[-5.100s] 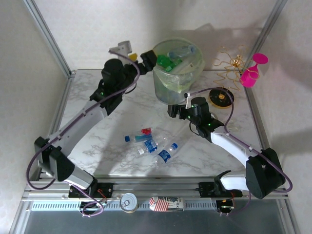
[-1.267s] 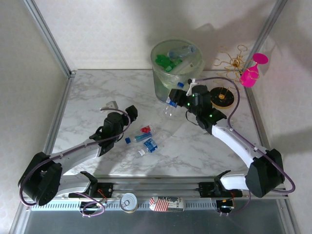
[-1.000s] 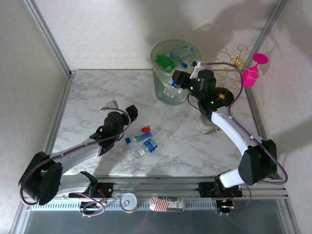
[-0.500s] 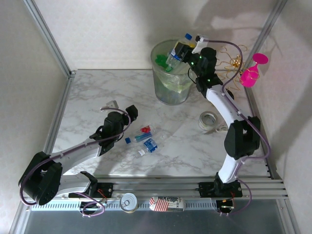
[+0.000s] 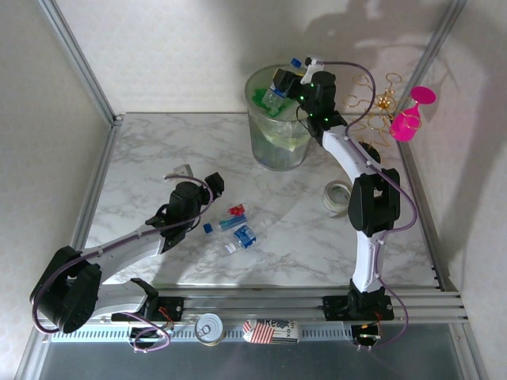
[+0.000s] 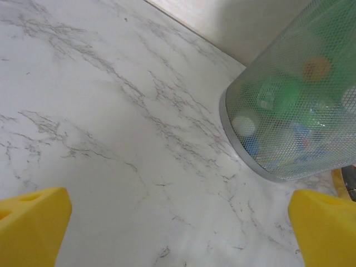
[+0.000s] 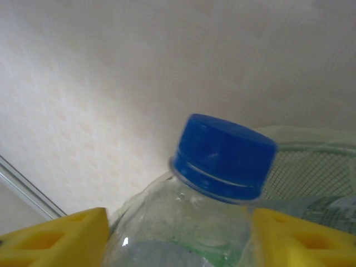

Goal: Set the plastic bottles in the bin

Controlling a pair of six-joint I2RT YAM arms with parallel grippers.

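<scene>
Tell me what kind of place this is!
Most likely a robot test lab. Two robot arms are bolted to a rail at the edge of a marble-look table, metal frame posts and plain walls box it in, and the bottles and bin look like practice props.

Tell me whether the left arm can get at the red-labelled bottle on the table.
Probably yes: the open left tool hangs just beside the red-labelled bottle, with bare tabletop between them.

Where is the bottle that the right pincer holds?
Top view: the bottle is held by the right pincer above the bin's open mouth, at the table's far edge.
</scene>
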